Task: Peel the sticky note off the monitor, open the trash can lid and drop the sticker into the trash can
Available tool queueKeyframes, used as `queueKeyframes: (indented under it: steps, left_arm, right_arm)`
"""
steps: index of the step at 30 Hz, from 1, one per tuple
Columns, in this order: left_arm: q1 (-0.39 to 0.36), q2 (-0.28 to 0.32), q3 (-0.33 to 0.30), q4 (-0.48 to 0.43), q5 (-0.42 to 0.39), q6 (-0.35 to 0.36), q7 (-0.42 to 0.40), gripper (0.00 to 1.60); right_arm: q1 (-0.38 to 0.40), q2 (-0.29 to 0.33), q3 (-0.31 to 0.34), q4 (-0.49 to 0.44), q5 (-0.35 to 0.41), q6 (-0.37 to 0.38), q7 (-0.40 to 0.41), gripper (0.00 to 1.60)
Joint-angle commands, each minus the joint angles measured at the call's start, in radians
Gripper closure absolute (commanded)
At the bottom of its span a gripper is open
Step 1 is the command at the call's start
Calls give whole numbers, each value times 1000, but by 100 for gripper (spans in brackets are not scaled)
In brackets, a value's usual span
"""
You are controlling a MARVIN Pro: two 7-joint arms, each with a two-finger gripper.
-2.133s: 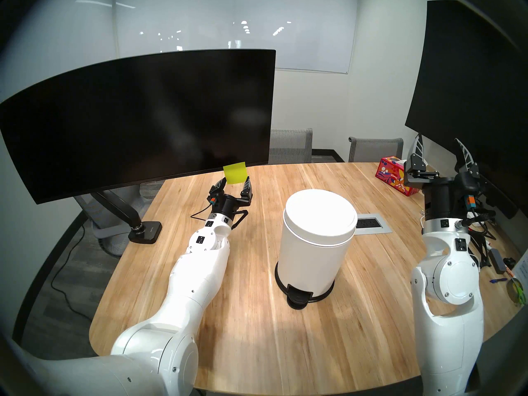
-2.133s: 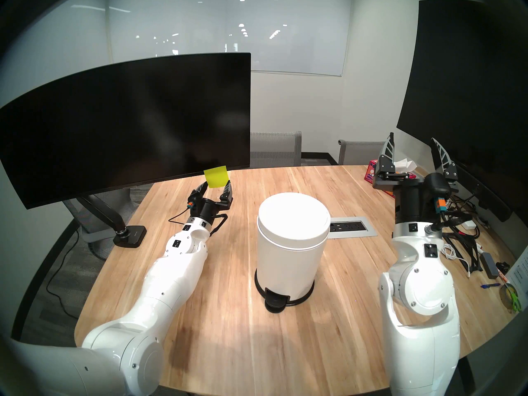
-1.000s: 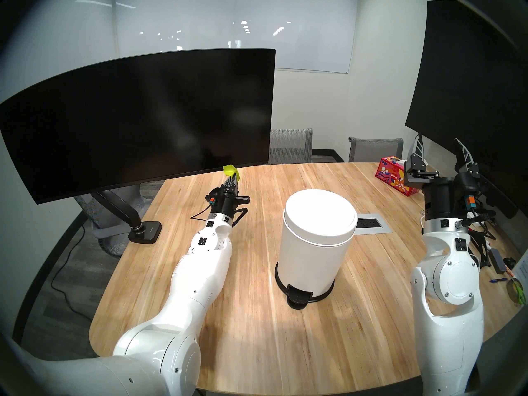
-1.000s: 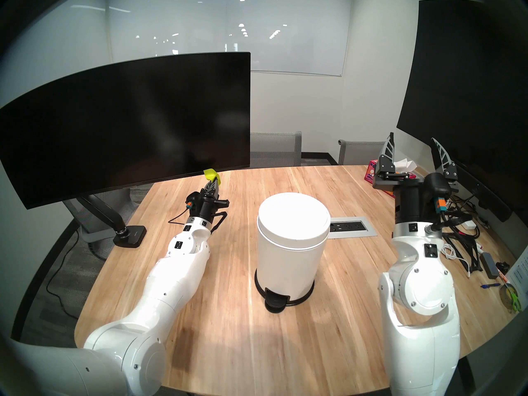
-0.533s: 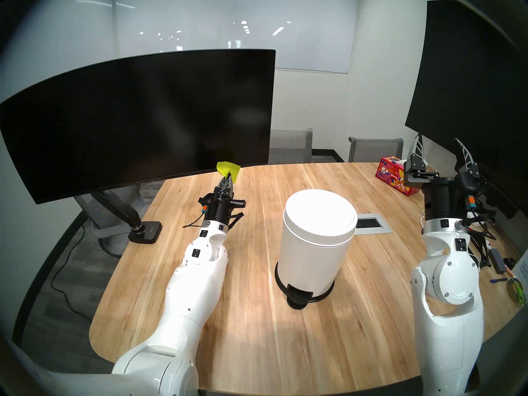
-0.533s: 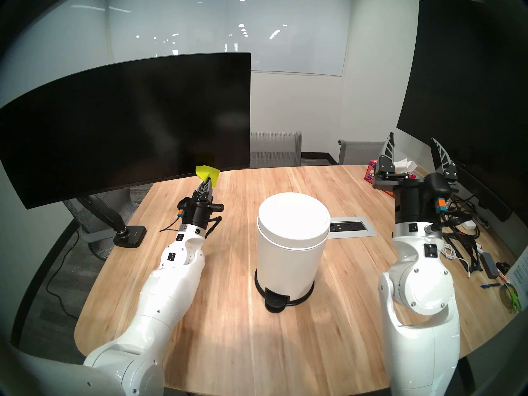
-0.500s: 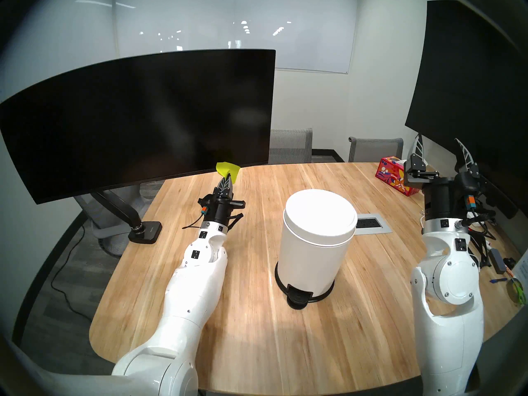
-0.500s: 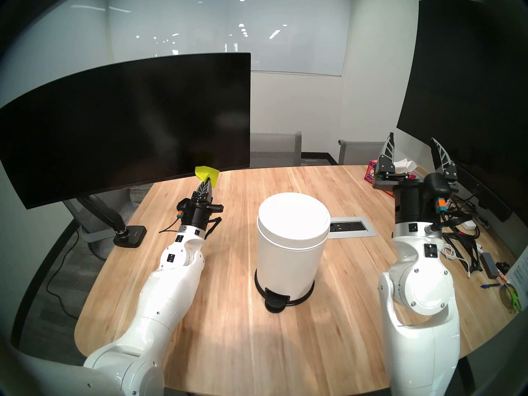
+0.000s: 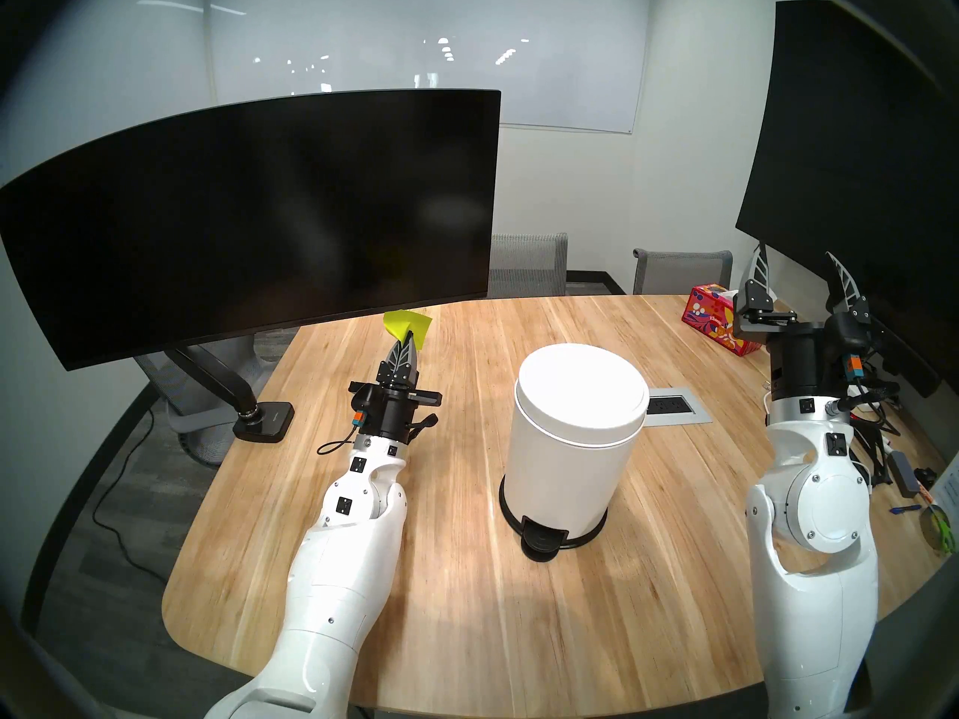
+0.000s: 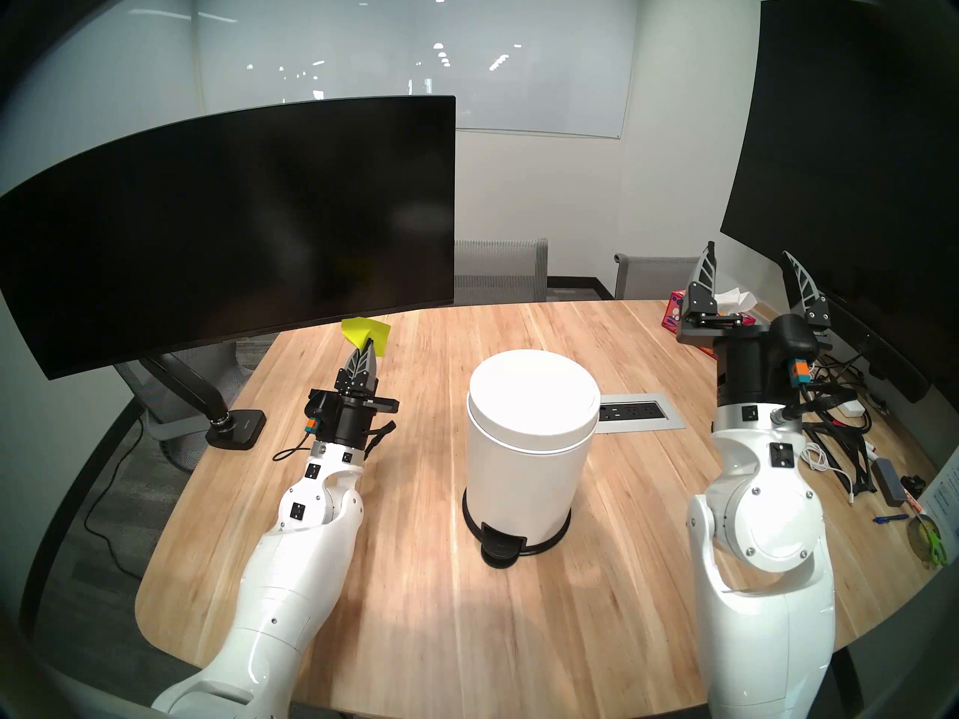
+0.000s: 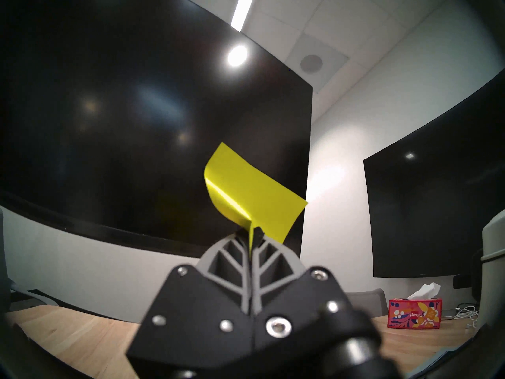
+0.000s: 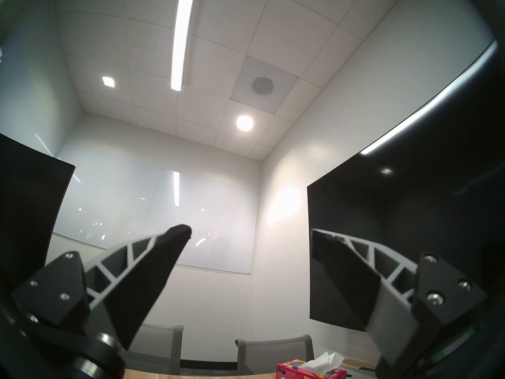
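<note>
left hand (image 9: pixel 409 342) is pinched shut on the creased yellow-green paper sticker (image 9: pixel 406 324) at its tips, clear of the wide curved black monitor (image 9: pixel 249 220); hold firm and carry rightward over the closed white cylindrical trash can (image 9: pixel 571 443); right hand (image 9: pixel 796 282) gapes empty

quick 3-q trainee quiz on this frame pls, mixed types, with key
1. True or false: the sticker is stuck flat on the monitor.
2. Which gripper is open? A) left gripper B) right gripper
3. Fill in: the trash can lid is ____ on the trash can.

Key: 1 false, it is crumpled in the shut left gripper, clear of the screen. 2 B. 3 closed.
</note>
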Motion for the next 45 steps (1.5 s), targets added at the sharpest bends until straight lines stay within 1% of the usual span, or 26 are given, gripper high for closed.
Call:
queueKeyframes:
  steps: [1,2,6,7,9,10,11,12,13,14,15,16,18,19,20,21,22,23,26,27,32,33,34,36,40,45]
  left_arm:
    - [49,4,7,-102,-20,-72,-25,160]
    - [64,6,7,-134,-21,-75,-27,160]
    - [96,10,-5,-185,-34,-100,-30,160]
    - [97,13,-7,-184,-36,-108,-33,160]
    - [123,17,-13,-231,-42,-116,-34,160]
    - [122,19,-15,-222,-45,-124,-37,160]
    - [138,21,-19,-254,-48,-125,-38,160]
    - [141,22,-22,-252,-49,-130,-39,160]
    - [154,26,-25,-276,-52,-135,-43,160]
    - [158,27,-28,-272,-55,-140,-45,160]
    - [177,28,-32,-303,-58,-140,-45,160]
    - [185,29,-34,-307,-62,-145,-48,160]
    - [209,28,-37,-348,-70,-143,-47,160]
    - [206,29,-37,-331,-73,-150,-50,160]
    - [227,29,-37,-370,-77,-146,-51,160]
    - [229,29,-36,-366,-79,-150,-54,160]
    - [244,30,-35,-391,-81,-148,-57,160]
    - [248,29,-35,-390,-83,-150,-58,160]
    - [285,30,-31,-445,-90,-141,-61,160]
    - [286,33,-30,-444,-89,-144,-66,160]
    - [342,37,-32,-516,-95,-123,-63,160]
    - [358,40,-35,-539,-97,-114,-61,160]
    - [357,41,-37,-533,-98,-117,-61,160]
    - [381,45,-46,-568,-98,-99,-56,160]
    - [412,49,-63,-618,-101,-64,-49,160]
    - [457,53,-75,-693,-98,-6,-32,160]
  right_arm:
    - [6,2,0,-14,0,-4,1,0]
    - [6,2,0,-13,0,-4,1,0]
    - [7,2,0,-13,0,-4,1,0]
    - [7,2,0,-13,0,-4,1,0]
    - [7,2,0,-12,-1,-4,1,0]
    - [7,2,0,-12,-1,-4,1,0]
    - [7,2,0,-12,-1,-4,1,0]
    - [7,2,0,-12,-1,-4,1,0]
    - [7,2,0,-12,-1,-5,1,0]
    - [7,2,0,-12,-1,-5,1,0]
    - [7,2,0,-12,-1,-5,1,0]
    - [7,2,0,-12,-1,-5,1,0]
    - [7,2,0,-12,-1,-5,1,0]
    - [8,2,0,-12,-1,-5,1,0]
    - [8,2,0,-12,-1,-5,1,0]
    - [8,2,0,-13,-1,-5,1,0]
    - [8,2,0,-13,-1,-5,1,0]
    - [8,2,0,-13,-1,-5,1,0]
    - [8,2,0,-14,-1,-5,1,0]
    - [8,2,0,-14,-1,-5,1,0]
    - [2,3,-7,-17,-1,-8,5,0]
    - [-3,2,-9,-20,1,-9,7,0]
    - [-8,1,-11,-24,3,-9,8,0]
    - [-23,2,-11,-33,2,-13,13,0]
    - [-67,-3,-8,-82,20,-24,24,0]
    - [-145,-3,15,-156,42,-43,44,0]
